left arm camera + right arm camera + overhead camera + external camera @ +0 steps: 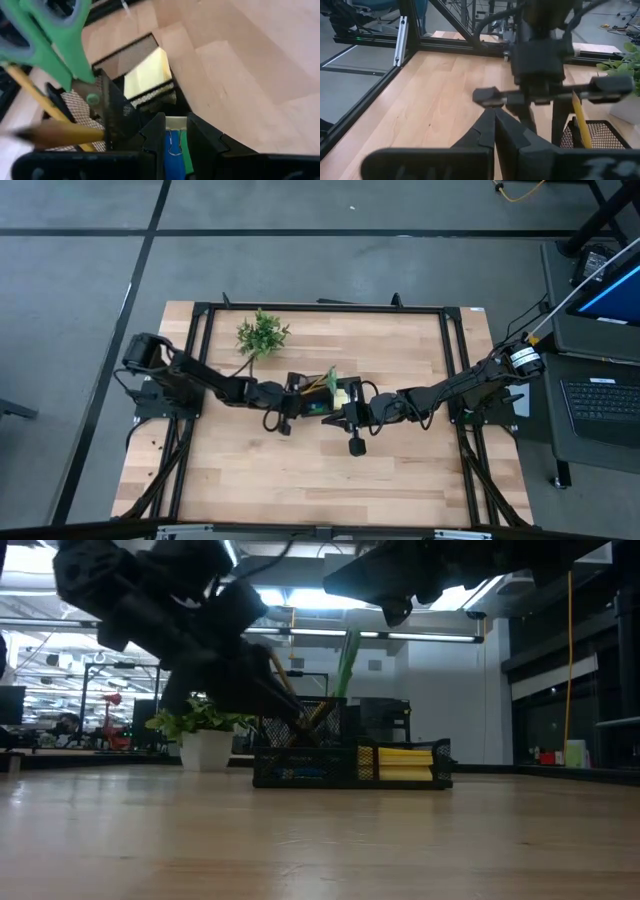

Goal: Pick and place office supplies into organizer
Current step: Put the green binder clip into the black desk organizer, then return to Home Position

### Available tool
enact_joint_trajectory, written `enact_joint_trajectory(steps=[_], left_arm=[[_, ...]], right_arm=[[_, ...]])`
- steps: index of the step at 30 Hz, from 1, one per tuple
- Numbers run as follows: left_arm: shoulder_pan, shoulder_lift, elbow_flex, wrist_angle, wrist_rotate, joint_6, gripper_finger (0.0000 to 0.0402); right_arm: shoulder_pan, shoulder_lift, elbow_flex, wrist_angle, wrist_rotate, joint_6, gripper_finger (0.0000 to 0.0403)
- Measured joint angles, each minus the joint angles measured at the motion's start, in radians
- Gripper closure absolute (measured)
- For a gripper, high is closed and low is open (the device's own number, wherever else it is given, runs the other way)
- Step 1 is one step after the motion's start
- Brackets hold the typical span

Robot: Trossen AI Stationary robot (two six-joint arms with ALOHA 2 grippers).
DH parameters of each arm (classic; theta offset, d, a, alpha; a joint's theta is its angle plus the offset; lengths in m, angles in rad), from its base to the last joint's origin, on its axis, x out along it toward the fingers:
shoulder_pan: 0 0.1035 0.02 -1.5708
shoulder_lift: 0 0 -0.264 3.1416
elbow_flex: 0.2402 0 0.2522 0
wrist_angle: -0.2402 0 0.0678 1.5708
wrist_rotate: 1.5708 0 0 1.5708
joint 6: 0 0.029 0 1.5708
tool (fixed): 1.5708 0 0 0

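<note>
The black mesh organizer stands mid-table, also in the low view. In it, green-handled scissors and yellow pencils stand upright, and a yellow sticky-note pad lies flat. My left gripper reaches down into the organizer from the table's left, its fingers a narrow gap apart. A small blue binder clip and a small green binder clip show in that gap. My right gripper is shut and empty, just to the near right of the organizer. My left gripper's fingers stand on either side of the blue and green binder clips, pointing down into the organizer. I cannot tell whether they touch either clip.
A potted leafy plant stands at the far left of the organizer. Black frame rails run around the table. The two arms meet close together over the organizer. Bare wood lies along the near side of the table.
</note>
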Motion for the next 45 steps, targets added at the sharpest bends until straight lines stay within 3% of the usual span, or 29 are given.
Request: enact_joint_trajectory(steps=[7, 14, 27, 33, 39, 45], left_arm=[[0.0, 0.072, 0.052, -0.115, -0.061, 0.003, 0.0336], [-0.009, 0.07, 0.054, -0.12, -0.085, 0.003, 0.0324], [-0.035, 0.03, 0.054, -0.121, -0.132, -0.001, 0.0269], [-0.089, -0.08, 0.054, -0.16, -0.136, 0.06, 0.0273], [-0.12, -0.268, 0.053, -0.356, -0.156, 0.028, 0.0285], [-0.098, -0.484, -0.035, -0.415, -0.161, 0.003, 0.0323]], right_arm=[[0.0, 0.0, 0.0, -0.001, 0.0, -0.001, 0.0393], [0.0, 0.0, 0.0, -0.001, 0.0, -0.001, 0.0393], [0.0, 0.0, 0.0, -0.003, -0.001, -0.001, 0.0393], [0.0, 0.0, 0.0, -0.002, -0.002, -0.001, 0.0393], [0.0, 0.0, 0.0, -0.002, -0.002, -0.015, 0.0393], [0.0, 0.0, 0.0, 0.0, -0.002, -0.027, 0.0393]])
